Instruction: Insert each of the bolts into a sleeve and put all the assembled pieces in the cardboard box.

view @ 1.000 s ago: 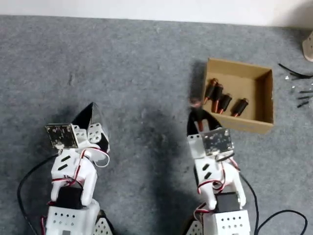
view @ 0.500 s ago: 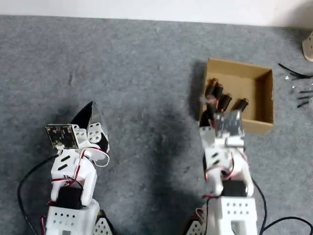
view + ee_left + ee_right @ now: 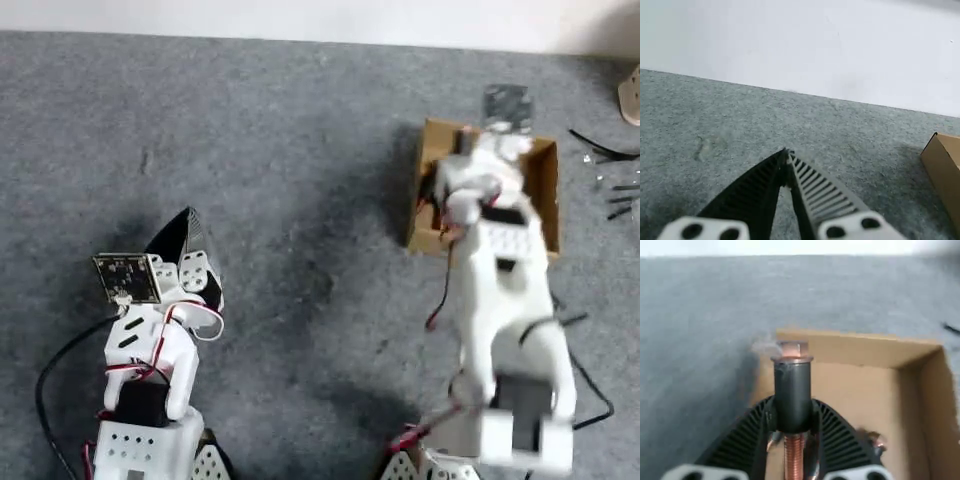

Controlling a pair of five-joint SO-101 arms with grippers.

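Note:
My right gripper (image 3: 791,412) is shut on an assembled piece (image 3: 791,395), a dark sleeve with a copper bolt through it, held above the cardboard box (image 3: 875,352). In the high view the right arm (image 3: 495,240) stretches over the cardboard box (image 3: 548,190) and hides most of its inside; a bit of the assembled pieces (image 3: 428,205) shows at the box's left wall. Another copper bolt end (image 3: 875,440) lies on the box floor. My left gripper (image 3: 786,162) is shut with nothing in it, held well above the grey carpet at the left (image 3: 188,228).
Grey carpet (image 3: 300,150) covers the table, with a white strip along the far edge. Loose black wires (image 3: 612,175) lie right of the box. A box corner (image 3: 942,165) shows in the left wrist view.
The right arm has swung forward from in front of the box to over it, carrying the assembled piece. The left arm has stayed still.

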